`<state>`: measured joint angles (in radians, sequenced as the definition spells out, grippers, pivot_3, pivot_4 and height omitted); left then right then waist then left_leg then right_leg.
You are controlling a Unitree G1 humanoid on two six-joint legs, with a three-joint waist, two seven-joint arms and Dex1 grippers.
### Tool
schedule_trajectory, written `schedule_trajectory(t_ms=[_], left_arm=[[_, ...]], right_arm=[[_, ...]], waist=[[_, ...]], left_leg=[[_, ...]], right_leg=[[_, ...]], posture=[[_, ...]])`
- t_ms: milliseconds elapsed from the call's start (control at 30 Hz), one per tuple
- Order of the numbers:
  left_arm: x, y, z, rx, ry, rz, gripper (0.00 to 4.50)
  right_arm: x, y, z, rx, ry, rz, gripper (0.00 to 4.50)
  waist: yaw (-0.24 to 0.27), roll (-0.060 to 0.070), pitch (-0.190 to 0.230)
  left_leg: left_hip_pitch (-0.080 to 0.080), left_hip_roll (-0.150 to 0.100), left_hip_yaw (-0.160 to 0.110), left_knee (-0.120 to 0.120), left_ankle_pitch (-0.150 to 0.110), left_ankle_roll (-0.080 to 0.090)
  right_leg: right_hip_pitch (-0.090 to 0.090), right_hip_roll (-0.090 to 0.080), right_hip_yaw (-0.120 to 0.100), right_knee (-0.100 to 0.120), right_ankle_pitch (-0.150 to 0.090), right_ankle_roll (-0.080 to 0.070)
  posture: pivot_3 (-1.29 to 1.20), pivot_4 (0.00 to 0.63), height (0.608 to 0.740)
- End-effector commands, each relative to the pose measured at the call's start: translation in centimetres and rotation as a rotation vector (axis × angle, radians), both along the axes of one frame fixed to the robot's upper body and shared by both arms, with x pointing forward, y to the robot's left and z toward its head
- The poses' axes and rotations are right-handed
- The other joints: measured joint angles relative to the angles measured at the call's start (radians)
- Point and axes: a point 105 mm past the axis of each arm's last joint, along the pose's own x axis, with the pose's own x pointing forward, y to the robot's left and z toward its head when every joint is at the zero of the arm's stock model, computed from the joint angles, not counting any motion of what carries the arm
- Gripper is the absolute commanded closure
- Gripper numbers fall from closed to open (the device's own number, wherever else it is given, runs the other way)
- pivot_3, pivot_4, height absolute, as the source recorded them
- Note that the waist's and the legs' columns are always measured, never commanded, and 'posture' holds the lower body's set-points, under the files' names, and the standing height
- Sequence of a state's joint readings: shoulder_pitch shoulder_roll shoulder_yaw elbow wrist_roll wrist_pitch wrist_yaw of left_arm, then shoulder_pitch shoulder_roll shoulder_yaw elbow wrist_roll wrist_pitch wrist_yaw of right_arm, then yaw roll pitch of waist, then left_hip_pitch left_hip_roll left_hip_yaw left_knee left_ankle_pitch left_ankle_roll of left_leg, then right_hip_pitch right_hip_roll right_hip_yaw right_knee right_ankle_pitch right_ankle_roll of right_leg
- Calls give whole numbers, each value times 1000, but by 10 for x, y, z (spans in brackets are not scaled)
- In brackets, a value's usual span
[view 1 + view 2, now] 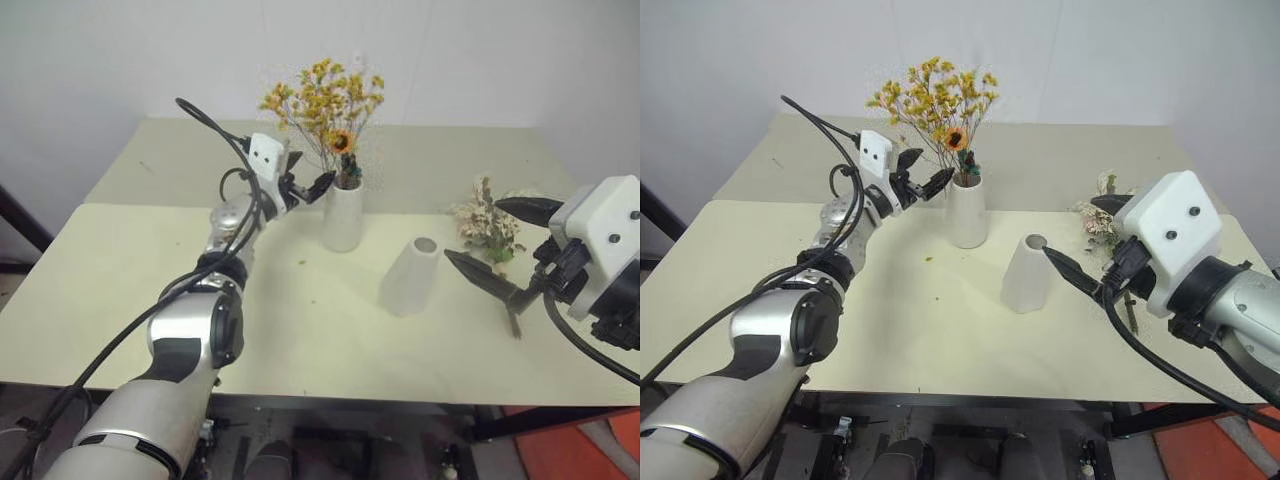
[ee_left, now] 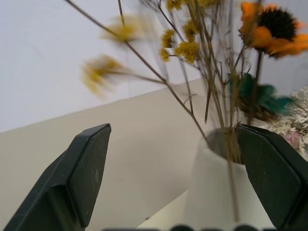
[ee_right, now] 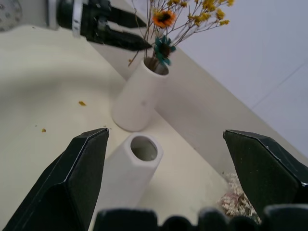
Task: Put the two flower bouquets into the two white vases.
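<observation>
We have the yellow bouquet (image 1: pixel 325 100) seated in the far vase (image 1: pixel 342 215). The rose bouquet (image 1: pixel 487 228) lies on the table (image 1: pixel 120 300); the near vase (image 1: pixel 410 277) stands empty. Left claw (image 1: pixel 306 185) and right claw (image 1: pixel 500 245) are spread, holding nothing.

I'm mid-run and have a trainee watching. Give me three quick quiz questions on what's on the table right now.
1. True or false: the yellow bouquet stands in a vase.
2. Where is the pink bouquet? A) in the second vase B) lying on the table C) in the right gripper
3. Is the left gripper holding the stems?

Key: 1 true. 2 B. 3 No, it is open beside them.
</observation>
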<state>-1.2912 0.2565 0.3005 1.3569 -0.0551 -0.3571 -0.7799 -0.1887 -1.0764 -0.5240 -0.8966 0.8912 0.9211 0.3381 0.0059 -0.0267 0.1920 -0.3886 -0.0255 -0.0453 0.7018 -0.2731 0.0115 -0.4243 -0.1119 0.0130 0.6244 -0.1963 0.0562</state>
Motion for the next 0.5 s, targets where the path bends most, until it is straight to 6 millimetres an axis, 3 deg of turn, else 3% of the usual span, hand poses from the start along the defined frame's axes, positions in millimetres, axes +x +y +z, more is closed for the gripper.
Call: schedule_trajectory(t_ms=[33,167,267,367,400,500], left_arm=[[-6,25,20,-35,-79,-11,41],[-19,55,32,-44,-138,-68,41],[-34,67,24,131,-150,-153,41],[-47,71,13,387,-126,-217,41],[-50,72,14,474,-157,-165,41],[-68,62,21,527,-210,-155,41]], right_arm=[[1,-5,10,6,-66,-13,0],[17,-23,6,70,-44,-95,0],[34,-44,0,93,3,-214,0],[48,-63,-3,97,44,-313,0],[52,-67,-4,93,58,-320,0],[69,-79,-16,102,126,-375,0]], waist=[[-5,0,0],[-6,0,0],[-11,0,0],[-18,0,0],[-19,0,0],[-18,0,0]], left_leg=[[0,0,0,0,0,0],[0,1,0,0,0,0],[0,1,0,0,0,0],[0,1,0,0,0,0],[0,1,0,0,0,0],[0,2,0,-1,0,0]], right_leg=[[0,0,0,0,0,0],[0,0,0,0,0,0],[0,0,0,0,0,0],[0,1,0,1,0,0],[0,1,0,1,0,0],[0,1,1,1,0,0]], posture=[[0,150,740],[0,150,740],[0,150,740],[0,150,740],[0,150,740],[0,150,740]])
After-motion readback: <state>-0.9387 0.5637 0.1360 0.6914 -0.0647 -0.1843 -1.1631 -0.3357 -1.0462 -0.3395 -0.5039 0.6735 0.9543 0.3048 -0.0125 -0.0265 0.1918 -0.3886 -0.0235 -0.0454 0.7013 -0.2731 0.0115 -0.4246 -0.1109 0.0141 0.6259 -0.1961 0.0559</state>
